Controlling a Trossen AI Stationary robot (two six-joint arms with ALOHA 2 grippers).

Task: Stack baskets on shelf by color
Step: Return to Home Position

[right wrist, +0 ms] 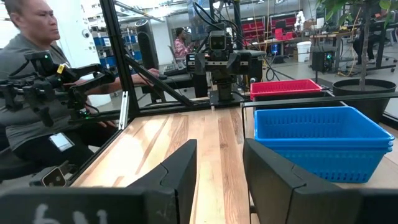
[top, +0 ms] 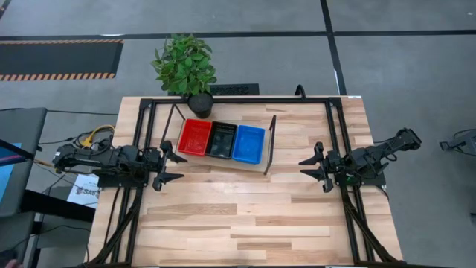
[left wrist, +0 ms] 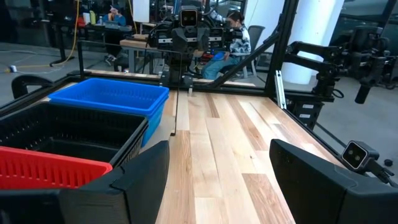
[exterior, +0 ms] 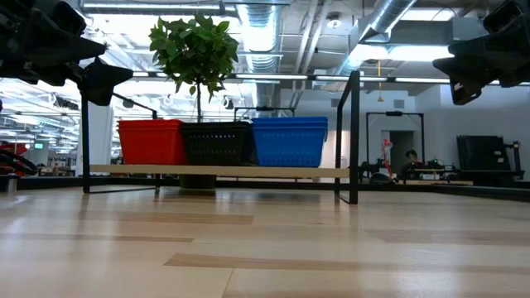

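The baskets stand in three piles side by side on the light wooden shelf [top: 223, 163]: red [top: 195, 138], black [top: 222, 140] and blue [top: 248, 144]. In the low view the piles read red [exterior: 150, 141], black [exterior: 217, 143], blue [exterior: 289, 141] on the shelf board [exterior: 219, 171], which has thin black end frames. My left gripper [top: 172, 165] hovers open at the table's left, next to the shelf's left end. My right gripper [top: 315, 170] hovers open at the table's right, apart from the shelf's right end frame [top: 270, 145]. Neither holds anything.
A potted plant [top: 186, 67] stands at the table's far edge behind the shelf. Black frame rails [top: 336, 134] run along the table's sides. Bare plank tabletop [top: 245, 216] lies between the shelf and the near edge. A person [right wrist: 28, 68] sits beyond the table's left side.
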